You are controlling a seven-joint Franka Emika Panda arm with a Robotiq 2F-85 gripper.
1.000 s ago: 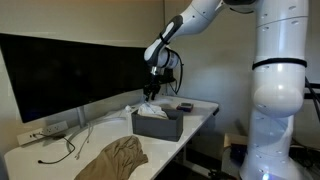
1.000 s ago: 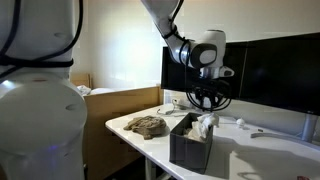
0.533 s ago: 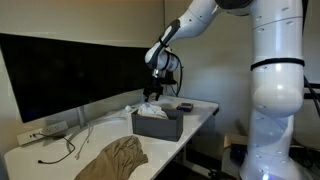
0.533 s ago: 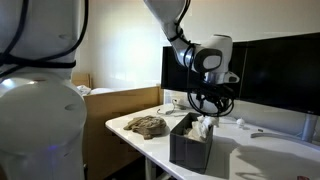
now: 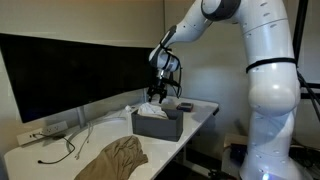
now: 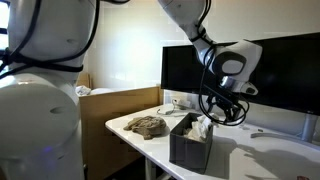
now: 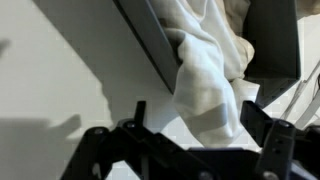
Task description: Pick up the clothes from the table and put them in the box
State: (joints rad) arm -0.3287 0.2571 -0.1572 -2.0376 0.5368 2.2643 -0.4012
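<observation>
By the look of things, the task is about half done. The white garment [image 5: 150, 110] is in the box [image 5: 160, 127], which stands toward the far end of the table [image 5: 40, 163], near its front edge. The tan garment [image 5: 115, 158] is not yet collected. It lies on the tabletop at the near left, well apart from the box, so one more pick and drop remains.

The gripper [image 5: 158, 94] hangs just above the box and the white cloth. Its pincer is released: in the wrist view the two dark fingers [image 7: 135, 118] stand wide apart at the bottom of the picture and nothing is clamped between them.

The white garment [image 7: 205, 85] is bunched up and rises above the rim. The wrist view shows a thick fold of it spilling over one grey wall of the box [image 7: 150, 40] and hanging down the outside, so it seems only partly tucked in. In an exterior view the same pale heap [image 6: 203, 127] peeks out at the open top of the box [image 6: 190, 145].

The tan garment [image 6: 146, 125] is a crumpled, flattish pile of soft khaki fabric with loose folds. It will probably sag and trail when it is lifted. A wide dark monitor [image 5: 60, 75] stands along the back of the table.
</observation>
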